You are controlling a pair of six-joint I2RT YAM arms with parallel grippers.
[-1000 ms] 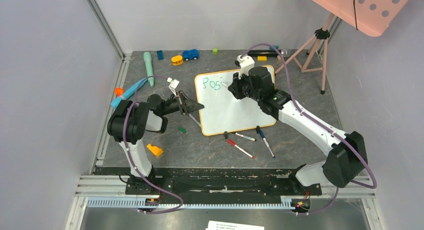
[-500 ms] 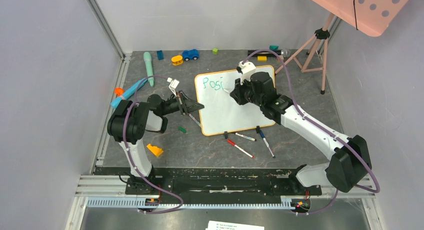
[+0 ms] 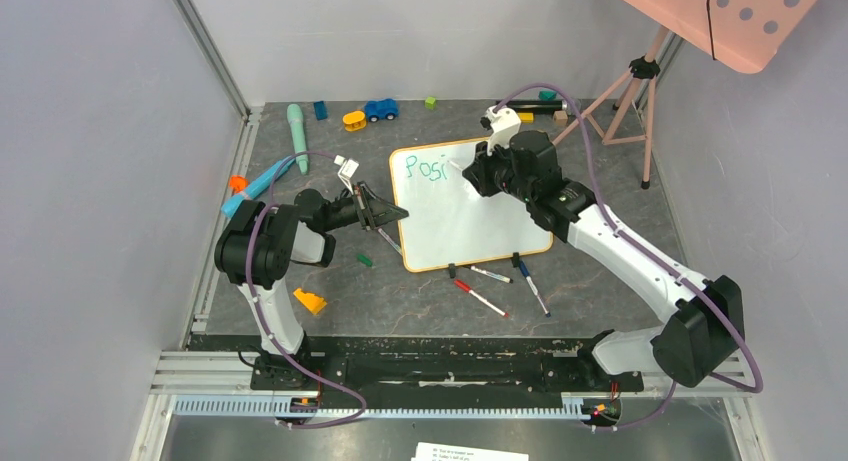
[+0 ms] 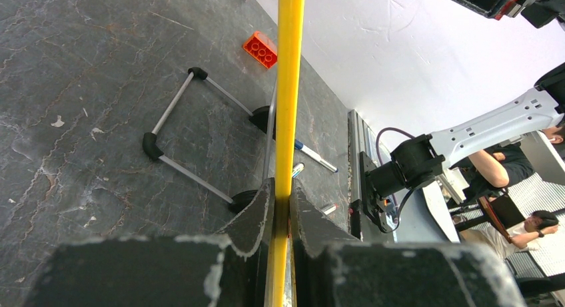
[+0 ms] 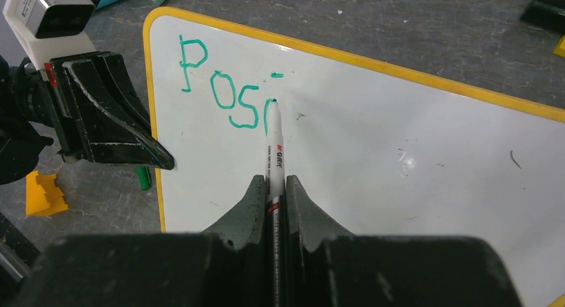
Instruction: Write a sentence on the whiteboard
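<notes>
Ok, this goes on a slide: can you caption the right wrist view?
Right gripper holds a marker, tip at the teal "Posi" on the yellow-framed whiteboard.

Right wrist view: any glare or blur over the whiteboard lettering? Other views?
Right wrist: lettering crisp, whiteboard evenly lit, no hard glare; right pincer at the bottom edge is soft. Left wrist: the yellow frame in the left pincer cuts the centre, background bright. Top external: lettering small but readable.
</notes>
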